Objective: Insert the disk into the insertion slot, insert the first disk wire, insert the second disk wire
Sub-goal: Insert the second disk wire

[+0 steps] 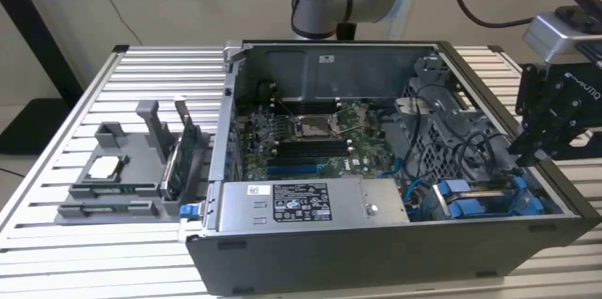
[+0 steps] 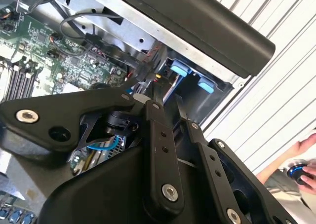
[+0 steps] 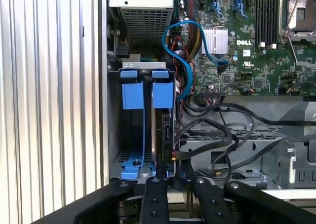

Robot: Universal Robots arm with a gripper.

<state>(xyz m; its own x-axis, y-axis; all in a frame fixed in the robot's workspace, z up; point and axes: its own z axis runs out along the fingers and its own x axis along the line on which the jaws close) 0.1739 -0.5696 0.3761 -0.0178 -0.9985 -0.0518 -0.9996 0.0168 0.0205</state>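
Exterior view, read from its left to its right: the grey power-supply box (image 1: 292,204), then the insertion slot (image 1: 458,199) at the case's corner, then the gripper (image 1: 523,160) poised directly above that slot. First wrist view: the disk (image 3: 164,130) stands on edge inside the slot, its long axis running straight away from the gripper at its near end. The gripper is released, not clamped.

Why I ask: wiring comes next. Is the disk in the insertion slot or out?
In, apparently: in the first wrist view the disk sits edge-on inside the insertion slot. Fully seated: cannot tell.
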